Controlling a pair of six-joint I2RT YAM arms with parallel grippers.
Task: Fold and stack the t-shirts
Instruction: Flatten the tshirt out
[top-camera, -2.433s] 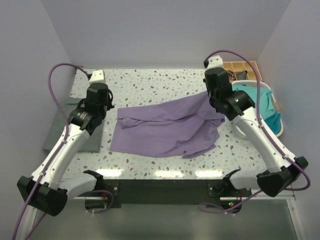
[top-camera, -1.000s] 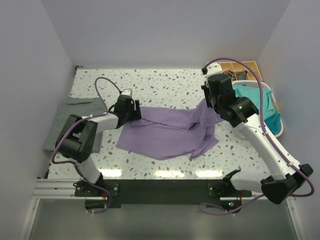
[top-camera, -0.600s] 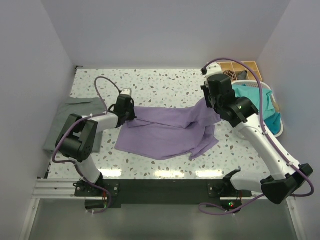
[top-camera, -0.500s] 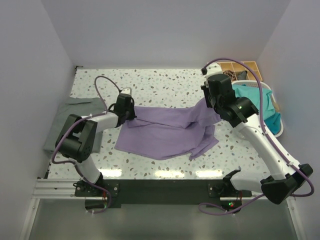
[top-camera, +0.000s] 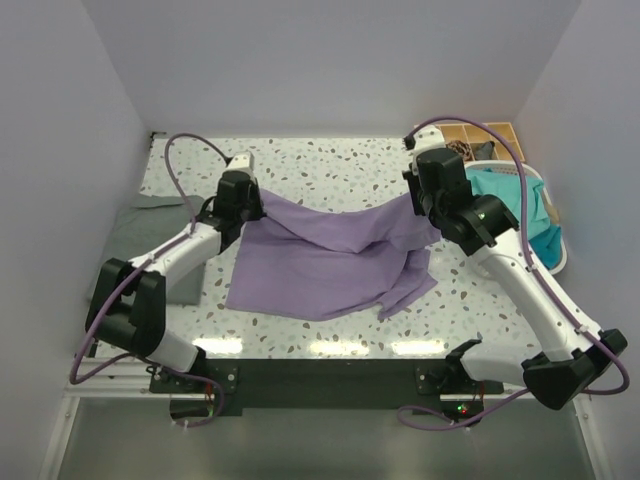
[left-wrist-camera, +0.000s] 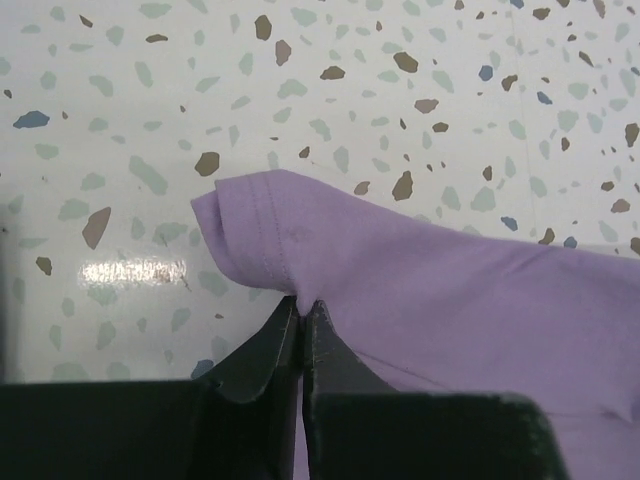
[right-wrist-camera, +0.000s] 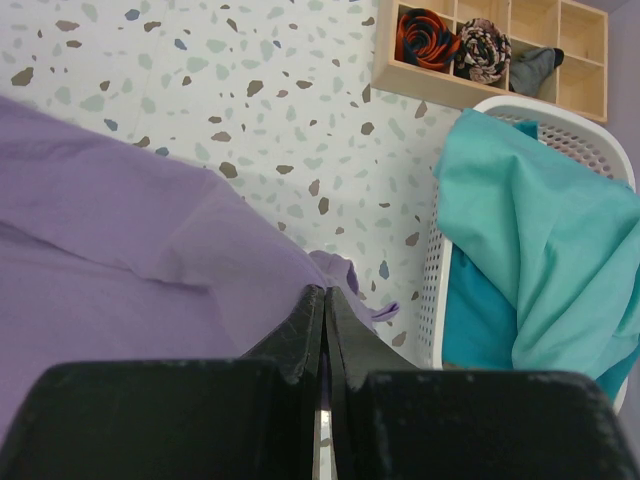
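The lavender t-shirt (top-camera: 330, 262) (left-wrist-camera: 450, 290) (right-wrist-camera: 120, 220) hangs stretched between both grippers, its lower part resting on the speckled table. My left gripper (top-camera: 249, 200) (left-wrist-camera: 302, 303) is shut on a hemmed edge at the shirt's left end, lifted off the table. At the right end, my right gripper (top-camera: 424, 214) (right-wrist-camera: 325, 292) is shut on a bunched part of the same shirt. A grey t-shirt (top-camera: 155, 205) lies flat at the table's left edge, partly hidden by the left arm. Teal t-shirts (top-camera: 515, 215) (right-wrist-camera: 520, 230) are heaped in the basket.
The white plastic basket (top-camera: 548, 195) (right-wrist-camera: 435, 290) stands at the right edge, close to the right gripper. Behind it sits a wooden compartment tray (top-camera: 480, 135) (right-wrist-camera: 480, 50) holding rolled items. Walls close in the table at back and sides.
The left gripper, open and low at the shirt's left edge a second ago, has shut on that edge and lifted it up and toward the back. The right gripper has stayed in place.
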